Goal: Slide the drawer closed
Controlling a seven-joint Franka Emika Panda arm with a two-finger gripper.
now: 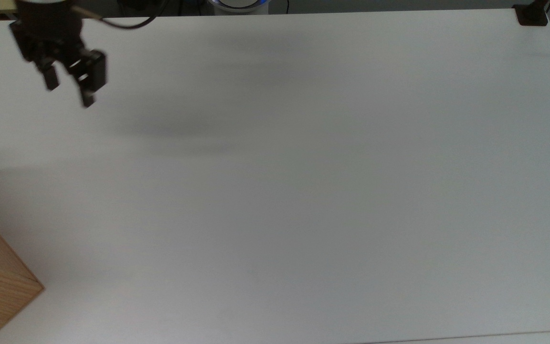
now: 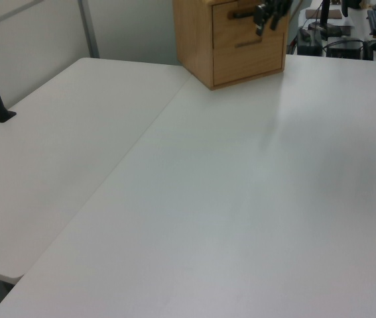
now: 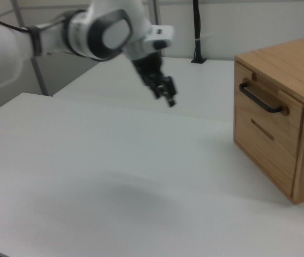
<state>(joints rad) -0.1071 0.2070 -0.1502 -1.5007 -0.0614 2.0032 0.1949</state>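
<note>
Top view overhead; left, right views oblique, sharing cabinet (image 3: 280, 115).

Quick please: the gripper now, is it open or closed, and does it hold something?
Gripper: open, holding nothing, in the air above the white table, apart from the drawer.

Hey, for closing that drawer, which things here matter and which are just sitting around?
Part of the job:
- drawer with black bar handle
- wooden cabinet
- gripper, jaws apart, away from the drawer

Just there:
- white table
- black post behind
</note>
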